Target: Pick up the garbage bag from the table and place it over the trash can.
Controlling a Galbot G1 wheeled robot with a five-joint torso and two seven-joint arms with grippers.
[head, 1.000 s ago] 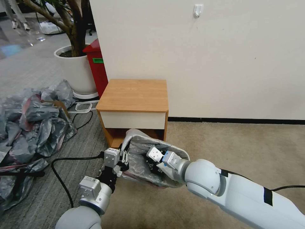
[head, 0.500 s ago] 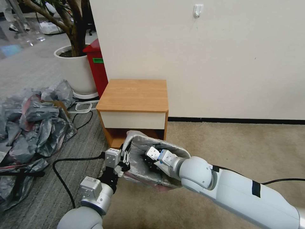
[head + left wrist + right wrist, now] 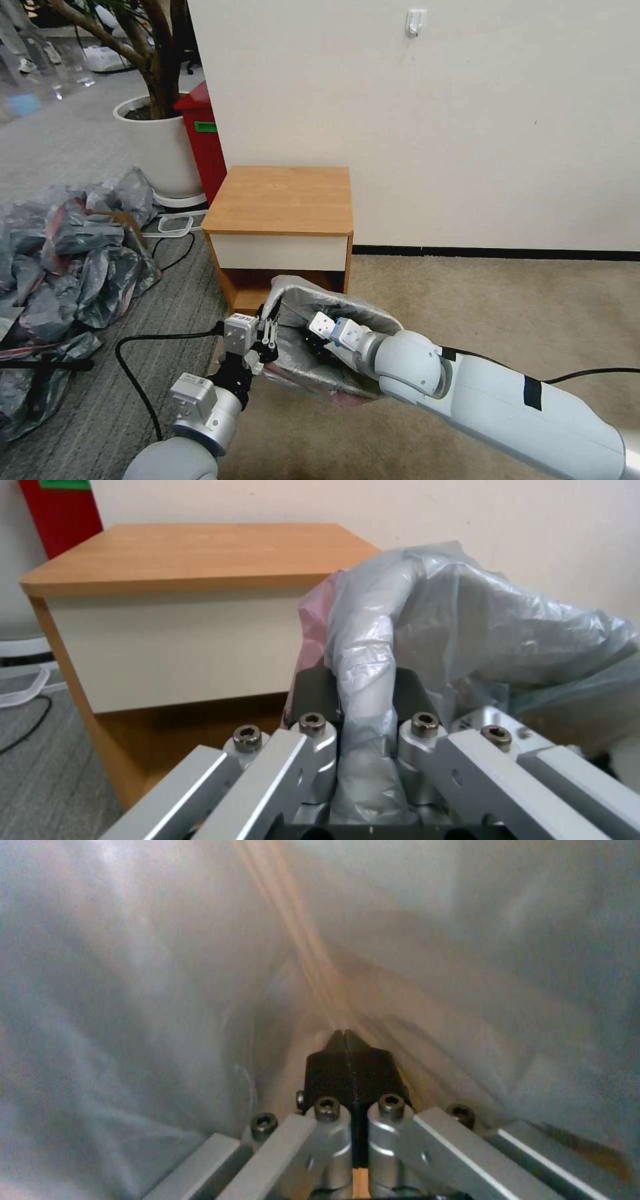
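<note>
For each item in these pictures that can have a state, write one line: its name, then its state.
garbage bag: draped over the trash can, mouth open
trash can: on the floor, lined by the bag
left gripper: jaws shut on the bag's rim
right gripper: jaws shut, inside the bag
table: drawer closed

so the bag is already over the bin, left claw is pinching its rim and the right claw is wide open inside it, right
Not quite: the right claw is shut, its black fingertips pressed together inside the garbage bag, as the right wrist view shows. The rest holds: the bag is draped over the trash can, and the left claw pinches its rim.
</note>
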